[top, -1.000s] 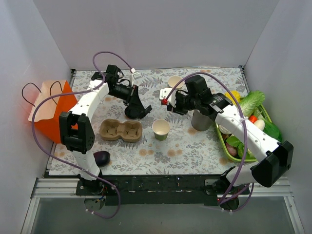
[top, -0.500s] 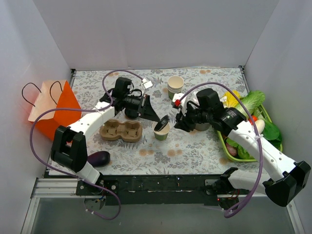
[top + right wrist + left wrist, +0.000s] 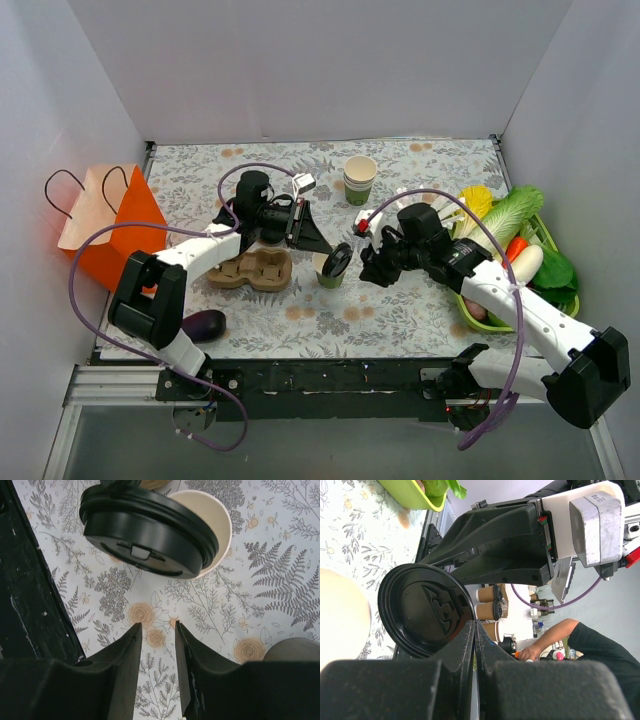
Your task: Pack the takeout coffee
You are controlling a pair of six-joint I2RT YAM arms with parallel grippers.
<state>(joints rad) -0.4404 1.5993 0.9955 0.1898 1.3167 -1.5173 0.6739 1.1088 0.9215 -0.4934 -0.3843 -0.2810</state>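
A small green paper cup (image 3: 326,272) stands open on the mat, its cream inside showing in the right wrist view (image 3: 214,511) and the left wrist view (image 3: 342,617). No lid sits on it. My left gripper (image 3: 327,249) is shut on the rim of a round black lid (image 3: 338,260) and holds it tilted just over the cup's right edge. The lid also shows in the left wrist view (image 3: 422,609) and the right wrist view (image 3: 147,530). My right gripper (image 3: 368,268) is open and empty, just right of the cup, over the mat (image 3: 157,626).
A brown cardboard cup carrier (image 3: 250,268) lies left of the cup. A stack of lidless cups (image 3: 359,178) stands at the back. An orange paper bag (image 3: 105,225) is at the far left, a green basket (image 3: 470,305) of vegetables at the right, and a dark purple object (image 3: 205,324) at the front left.
My left gripper has carried the black lid forward and right to the cup. My right arm has come forward and lower beside the cup.
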